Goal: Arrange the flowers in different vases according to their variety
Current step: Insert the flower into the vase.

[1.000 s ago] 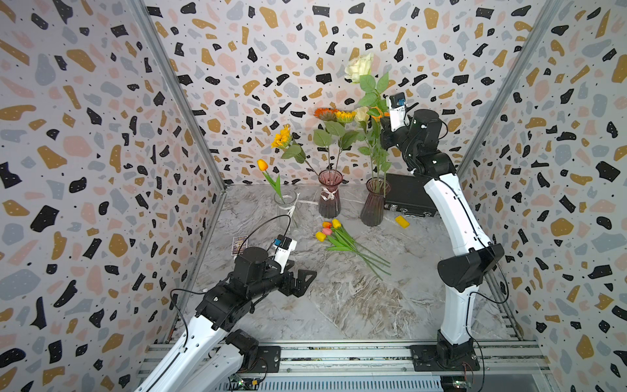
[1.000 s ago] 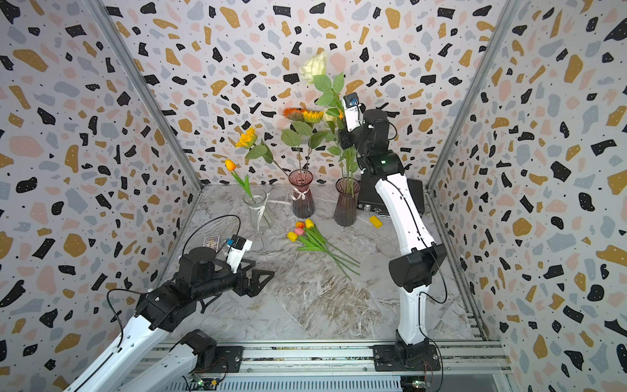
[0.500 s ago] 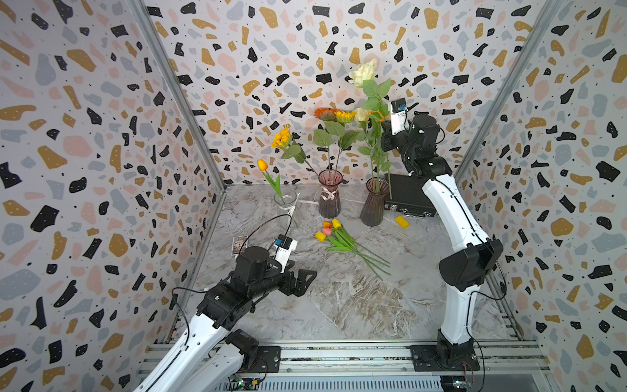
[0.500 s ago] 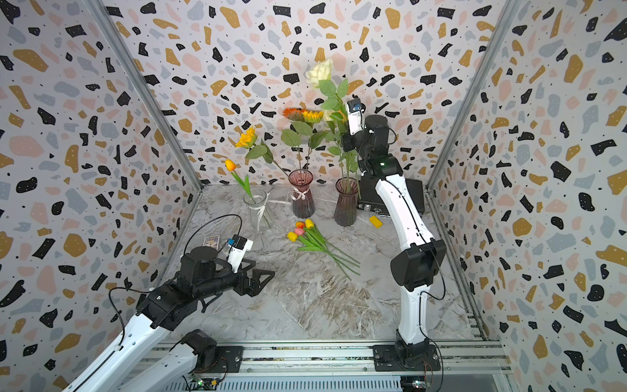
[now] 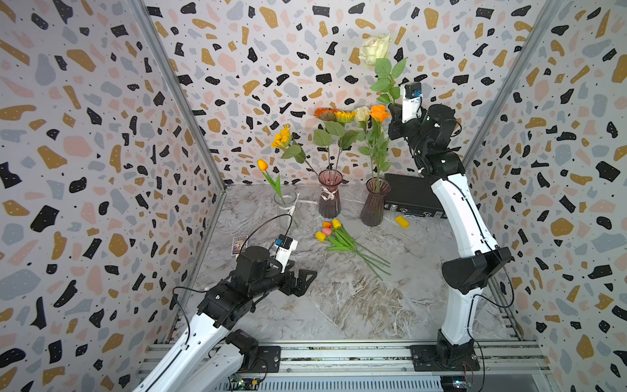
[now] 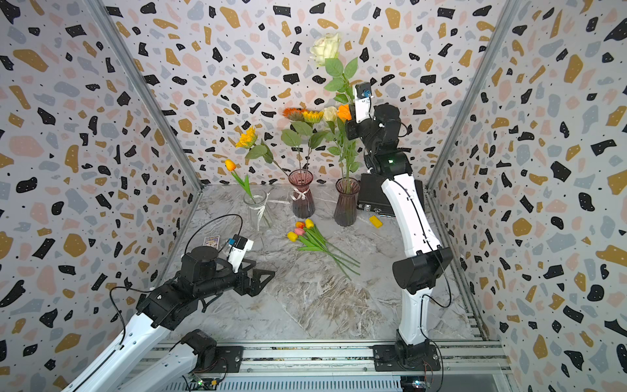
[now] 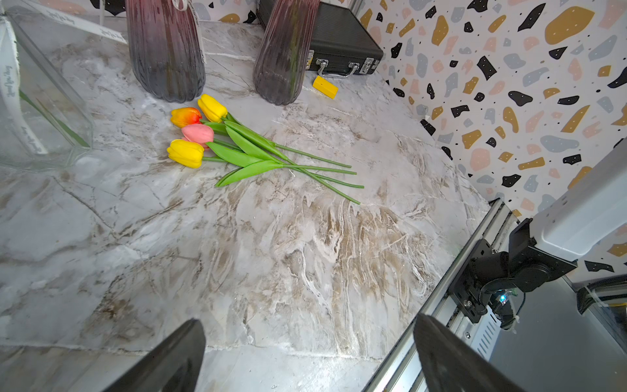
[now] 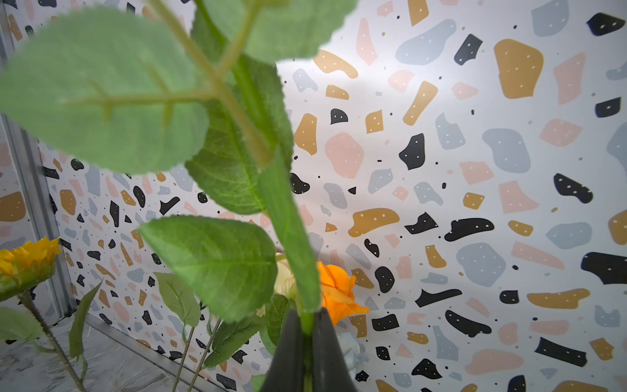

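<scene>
Currently right jaws clamp cream rose (image 5: 375, 49) high by back wall (image 5: 271, 68); left jaws apart, low over open counter (image 5: 356, 298).

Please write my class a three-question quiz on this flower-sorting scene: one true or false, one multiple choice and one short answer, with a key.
1. True or false: the right gripper is shut on the stem of the white rose.
2. Where are the four loose tulips? A) standing in a vase B) lying flat on the table C) held in a gripper
3. How many flowers stand in the clear vase, and of what kind?

Key: 1 true; 2 B; 3 one, an orange tulip.
</scene>
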